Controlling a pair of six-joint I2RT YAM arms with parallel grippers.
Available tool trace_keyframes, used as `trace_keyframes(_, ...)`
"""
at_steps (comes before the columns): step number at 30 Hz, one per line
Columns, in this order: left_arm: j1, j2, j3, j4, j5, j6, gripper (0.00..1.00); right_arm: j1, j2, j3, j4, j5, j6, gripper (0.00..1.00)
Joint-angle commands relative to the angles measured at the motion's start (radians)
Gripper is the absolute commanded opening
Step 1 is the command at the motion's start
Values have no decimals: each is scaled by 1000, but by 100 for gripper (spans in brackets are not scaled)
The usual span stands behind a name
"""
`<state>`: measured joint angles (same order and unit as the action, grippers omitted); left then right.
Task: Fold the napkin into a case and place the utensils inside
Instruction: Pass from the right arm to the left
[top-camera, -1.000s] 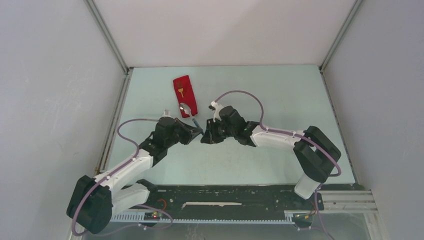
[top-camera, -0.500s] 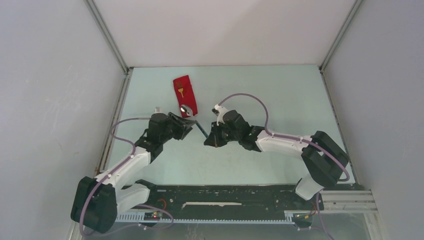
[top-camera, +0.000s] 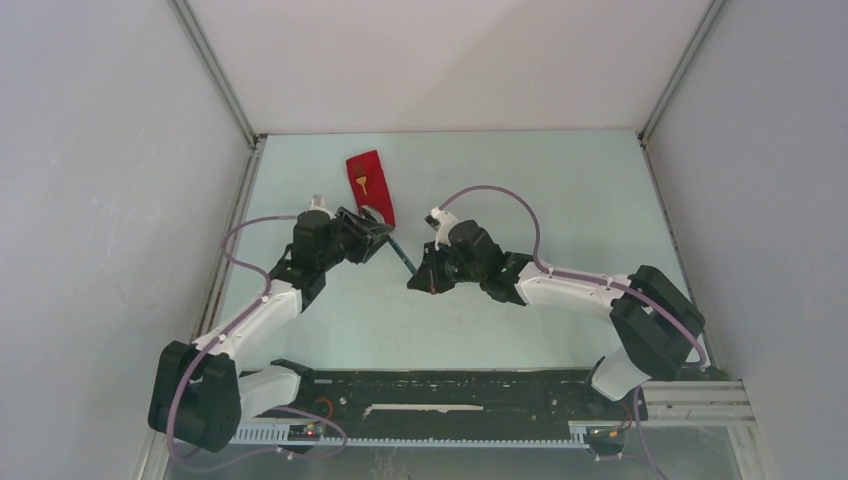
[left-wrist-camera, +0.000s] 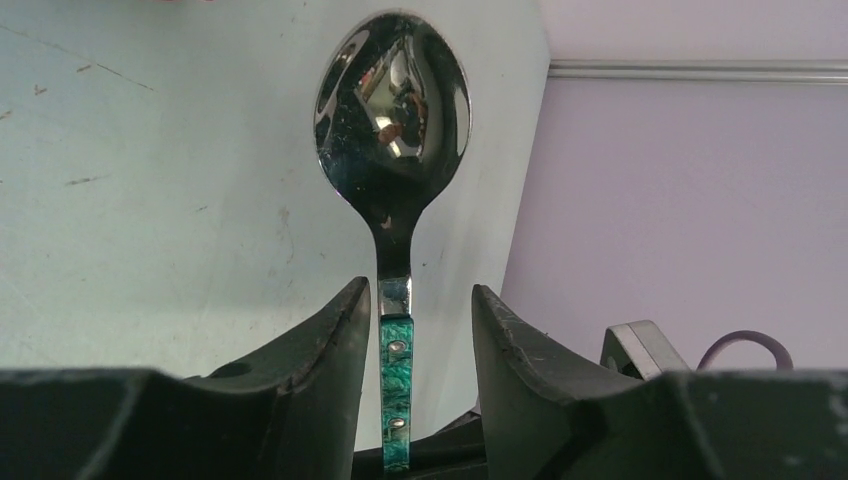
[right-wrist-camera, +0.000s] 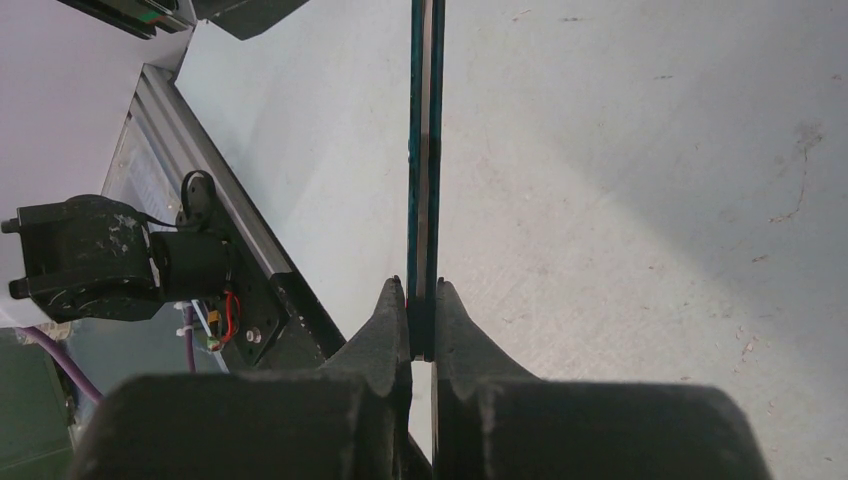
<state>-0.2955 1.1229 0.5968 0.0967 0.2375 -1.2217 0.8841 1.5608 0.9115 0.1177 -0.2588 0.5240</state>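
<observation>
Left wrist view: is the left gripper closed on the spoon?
No, the left gripper stands open, gaps showing on both sides of the spoon.

Your left gripper (left-wrist-camera: 412, 295) stands with its jaws parted, wider than the handle between them. The spoon (left-wrist-camera: 392, 150) rises upright from that gap: polished silver bowl on top, teal riveted handle below. The handle sits closer to the picture-left finger (left-wrist-camera: 330, 340), and contact there cannot be confirmed; note the plain gap on the other side. Behind lies a pale, scuffed table (left-wrist-camera: 150, 200), with a lilac wall (left-wrist-camera: 690, 200) and metal rail (left-wrist-camera: 700, 70) to the right.
</observation>
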Motion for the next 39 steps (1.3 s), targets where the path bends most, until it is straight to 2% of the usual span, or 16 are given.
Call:
trace_keyframes(1, -11, 1, 5, 35, 2, 25, 46, 13, -53, 9, 64, 15, -6, 0)
trace_keyframes(5, -11, 37, 20, 52, 8, 38, 43, 19, -61, 9, 60, 16, -7, 0)
trace_keyframes(10, -13, 52, 37, 68, 8, 38, 25, 21, -66, 9, 57, 23, -12, 0)
trace_keyframes(13, -13, 47, 39, 61, -4, 44, 21, 22, -68, 9, 53, 26, -14, 0)
trace_keyframes(15, -13, 45, 42, 50, -11, 50, 23, 21, -67, 9, 50, 30, -13, 0)
trace_keyframes(18, -13, 43, 46, 43, -17, 53, 33, 23, -67, 8, 51, 30, -13, 0)
trace_keyframes(22, -13, 35, 44, 35, -22, 45, 36, 24, -67, 9, 48, 40, -17, 0)
trace_keyframes(36, -13, 27, 47, 32, -32, 54, 31, 24, -59, 8, 63, 30, -19, 0)
trace_keyframes(39, -14, 32, 49, 36, -33, 54, 26, 23, -59, 9, 63, 29, -21, 0)
